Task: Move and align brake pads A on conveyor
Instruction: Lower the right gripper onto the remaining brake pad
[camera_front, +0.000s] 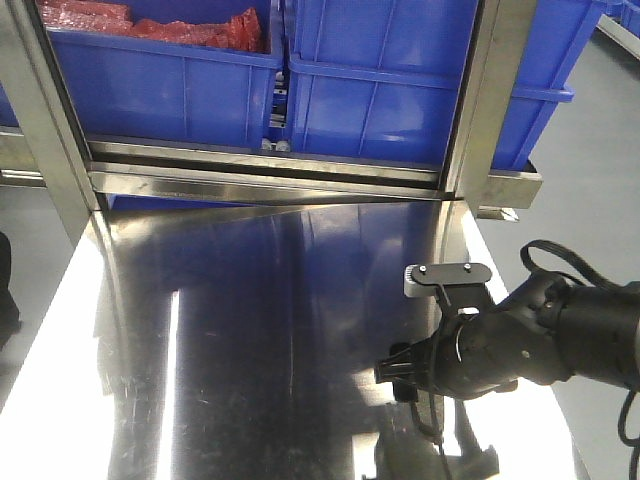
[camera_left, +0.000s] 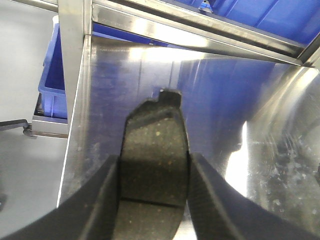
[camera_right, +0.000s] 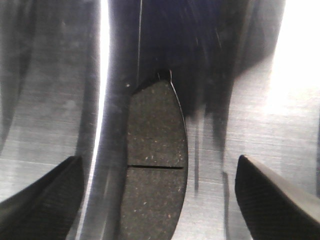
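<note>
In the left wrist view my left gripper (camera_left: 154, 167) is shut on a dark grey brake pad (camera_left: 156, 150), both fingers pressed to its long sides near the groove, above the steel table (camera_left: 250, 100). The right wrist view has a second brake pad (camera_right: 156, 145) lying flat on the steel. My right gripper (camera_right: 159, 160) is open around it, with wide gaps on both sides. From the front view, the right gripper (camera_front: 400, 372) hangs low over the table's near right part, and I cannot make out the pad under it. The conveyor is the steel table.
Blue bins (camera_front: 400, 80) stand behind a steel frame rail (camera_front: 270, 165) at the table's far edge; one bin (camera_front: 160, 60) holds red parts. Steel uprights (camera_front: 490, 90) flank them. Another blue bin (camera_left: 52, 85) sits off the table's left side.
</note>
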